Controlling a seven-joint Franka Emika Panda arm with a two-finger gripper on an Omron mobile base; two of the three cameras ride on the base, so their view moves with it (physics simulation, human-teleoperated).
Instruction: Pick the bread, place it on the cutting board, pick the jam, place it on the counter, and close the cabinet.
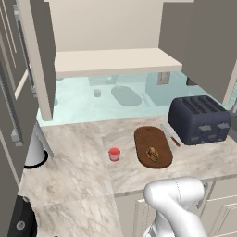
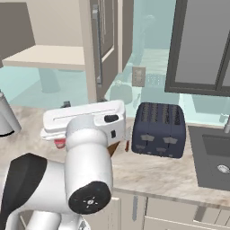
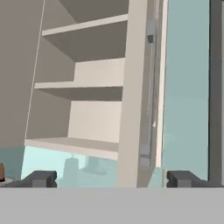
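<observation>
The bread (image 1: 152,154) lies on the near end of the dark oval cutting board (image 1: 149,139), in the middle of the counter (image 1: 74,157). The red jam (image 1: 114,154) stands upright on the counter just left of the board; it also peeks out behind the arm, jam (image 2: 59,143). The cabinet (image 1: 115,61) above is open, its cream shelf bare. In the hand view my gripper (image 3: 111,179) is open with nothing between its fingertips (image 3: 41,178). It faces the edge of the open right cabinet door (image 3: 135,109) and its metal handle (image 3: 151,87).
A dark navy toaster (image 1: 199,119) sits right of the board, with a knife (image 1: 170,135) between them. A white cylinder (image 1: 34,152) stands at the counter's left. A sink (image 2: 215,157) lies far right. My arm (image 2: 85,166) fills the near foreground.
</observation>
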